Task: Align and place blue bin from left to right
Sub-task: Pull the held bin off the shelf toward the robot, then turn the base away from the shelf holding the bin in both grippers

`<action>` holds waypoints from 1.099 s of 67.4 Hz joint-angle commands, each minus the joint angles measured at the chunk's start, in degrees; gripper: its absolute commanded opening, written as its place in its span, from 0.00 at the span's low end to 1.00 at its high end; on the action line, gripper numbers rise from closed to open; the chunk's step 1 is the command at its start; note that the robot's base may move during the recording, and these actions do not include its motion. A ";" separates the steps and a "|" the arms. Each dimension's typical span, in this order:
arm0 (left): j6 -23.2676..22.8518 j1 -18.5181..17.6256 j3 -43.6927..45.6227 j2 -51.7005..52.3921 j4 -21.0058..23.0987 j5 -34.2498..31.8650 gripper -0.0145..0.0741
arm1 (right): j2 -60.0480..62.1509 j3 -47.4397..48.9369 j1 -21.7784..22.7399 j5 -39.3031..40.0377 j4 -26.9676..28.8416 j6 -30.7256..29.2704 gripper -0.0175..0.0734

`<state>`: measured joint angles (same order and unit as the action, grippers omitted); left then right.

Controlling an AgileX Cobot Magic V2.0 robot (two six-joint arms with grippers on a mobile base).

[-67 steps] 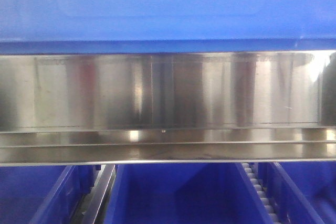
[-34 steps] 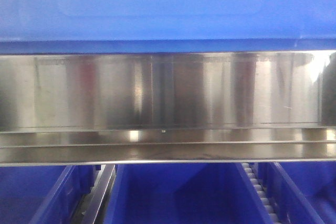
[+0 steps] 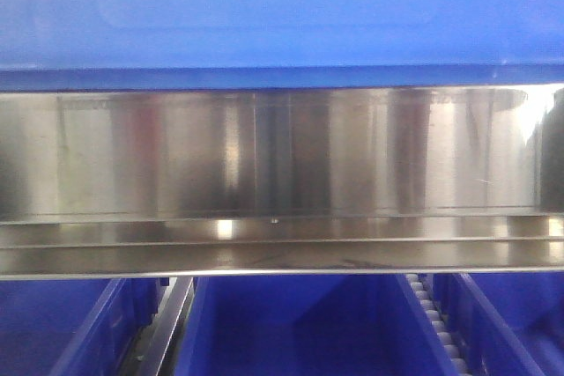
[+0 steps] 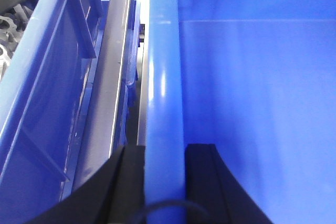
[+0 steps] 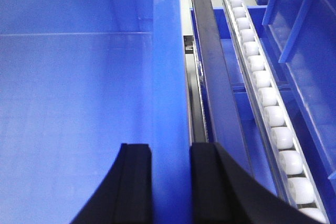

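- Steel shelf rail (image 3: 282, 182) fills the front view, blue bin (image 3: 282, 6) right above it.
- Left gripper (image 4: 164, 150) pinches one side wall, right gripper (image 5: 170, 148) the other.
- Best play — shift both arms level, parallel to the roller track (image 5: 262, 98).

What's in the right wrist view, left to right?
blue bin inside → its rim, between the right gripper fingers → dark rail → white rollers → another blue tote
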<state>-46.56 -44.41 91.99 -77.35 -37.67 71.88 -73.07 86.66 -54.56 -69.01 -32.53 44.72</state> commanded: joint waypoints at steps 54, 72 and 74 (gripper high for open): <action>0.49 -1.26 0.62 0.45 0.72 -6.97 0.04 | 0.46 0.49 -0.94 9.47 0.11 -0.82 0.10; 0.49 -1.26 0.62 0.45 -0.66 -6.97 0.04 | 0.36 0.49 -0.94 9.47 0.11 -0.82 0.10; 0.49 -1.26 0.62 0.45 -0.66 -6.97 0.04 | 0.36 0.49 -0.94 9.47 0.11 -0.82 0.10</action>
<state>-46.56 -44.41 91.99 -77.35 -38.64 71.74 -73.07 86.66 -54.56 -68.37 -32.53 44.59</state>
